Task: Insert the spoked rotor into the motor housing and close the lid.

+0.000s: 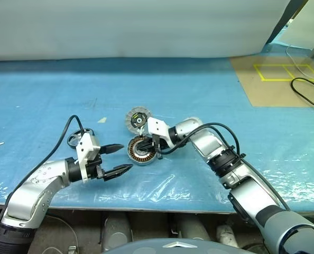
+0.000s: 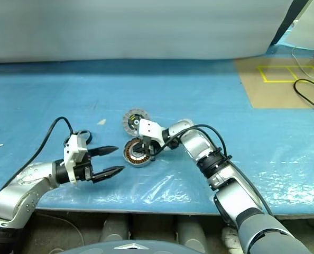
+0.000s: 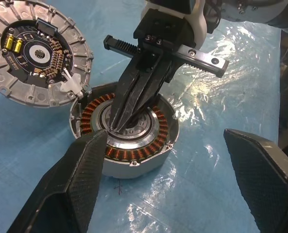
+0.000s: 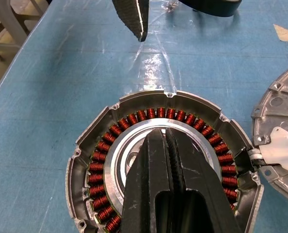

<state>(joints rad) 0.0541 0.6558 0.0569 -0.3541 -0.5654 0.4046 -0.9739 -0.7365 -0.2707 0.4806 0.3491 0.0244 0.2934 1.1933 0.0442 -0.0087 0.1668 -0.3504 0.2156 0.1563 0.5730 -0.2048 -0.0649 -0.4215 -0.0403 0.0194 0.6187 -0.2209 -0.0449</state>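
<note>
From the head cameras, the housing sits on the blue-covered table, near the middle and closer to the front edge than the back. Its lid is swung open and tilted up just behind it, inner face showing. The right gripper reaches in from the right with its 2 fingers pinched together, tips down inside the housing. The left gripper hovers just left of the housing, its 2 fingers spread wide and holding nothing. A dark ring lies on the table behind the left wrist; I cannot tell whether it has spokes.

In the left wrist view, the left gripper's fingers frame the housing from either side without touching it. The right gripper presses its closed tips onto the pale hub inside the copper windings. The lid shows radial ribs and a dark circuit centre, joined to the housing by a white hinge.

In the right wrist view, the closed fingers cover the hub, windings circling them. The lid's rim lies beside the housing.
</note>
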